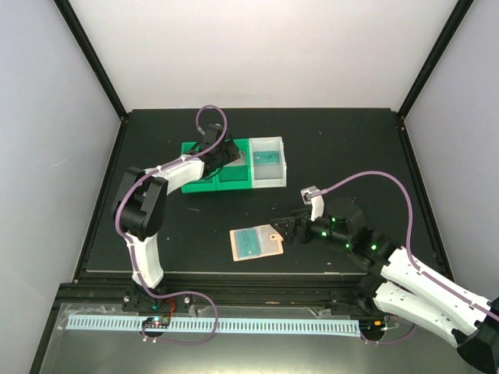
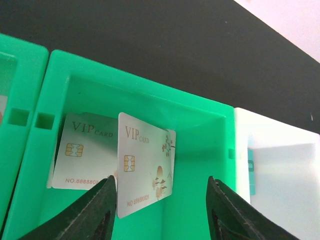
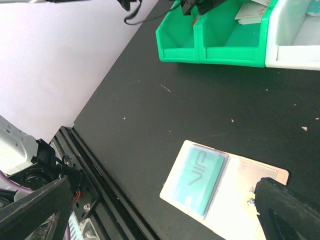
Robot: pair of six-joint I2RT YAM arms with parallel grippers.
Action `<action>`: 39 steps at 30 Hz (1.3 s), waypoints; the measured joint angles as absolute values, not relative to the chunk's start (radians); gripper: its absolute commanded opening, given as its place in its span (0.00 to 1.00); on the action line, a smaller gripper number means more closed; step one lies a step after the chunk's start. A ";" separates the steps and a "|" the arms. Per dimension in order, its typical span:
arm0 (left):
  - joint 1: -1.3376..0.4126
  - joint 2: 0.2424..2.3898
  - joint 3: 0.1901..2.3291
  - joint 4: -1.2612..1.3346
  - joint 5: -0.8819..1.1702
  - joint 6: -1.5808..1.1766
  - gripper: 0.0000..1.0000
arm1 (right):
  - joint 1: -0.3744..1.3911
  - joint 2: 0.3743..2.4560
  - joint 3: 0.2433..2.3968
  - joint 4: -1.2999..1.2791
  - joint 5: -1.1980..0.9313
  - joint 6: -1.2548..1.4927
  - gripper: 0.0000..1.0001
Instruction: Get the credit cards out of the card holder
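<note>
While the left gripper [image 2: 160, 200] hangs spread above two credit cards [image 2: 145, 165] in the bin tray [image 2: 150, 95], the card holder [image 1: 255, 243] lies at its 6 o'clock, one teal card [image 3: 197, 181] inside, the right gripper [image 1: 284, 231] gaping at the holder's 3 o'clock.

Lab: white-walled enclosure [image 1: 273, 47], black table [image 1: 351, 156].

We count five credit cards [image 2: 145, 165] in view. We find one card holder [image 3: 245, 175] and one three-compartment tray [image 1: 199, 187].
</note>
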State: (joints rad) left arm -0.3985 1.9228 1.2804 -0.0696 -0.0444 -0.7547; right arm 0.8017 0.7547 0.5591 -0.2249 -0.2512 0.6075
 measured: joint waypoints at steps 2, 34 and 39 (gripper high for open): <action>-0.398 1.917 1.288 -0.080 -0.037 -0.748 0.56 | 0.802 0.746 0.540 -0.214 -0.248 0.611 1.00; -0.400 1.212 0.905 -0.424 0.259 -0.478 0.62 | 0.802 0.814 0.487 -0.273 -0.198 0.591 0.48; -0.417 1.118 0.727 -0.421 0.356 -0.490 0.60 | 0.802 0.896 0.461 -0.257 -0.230 0.609 0.31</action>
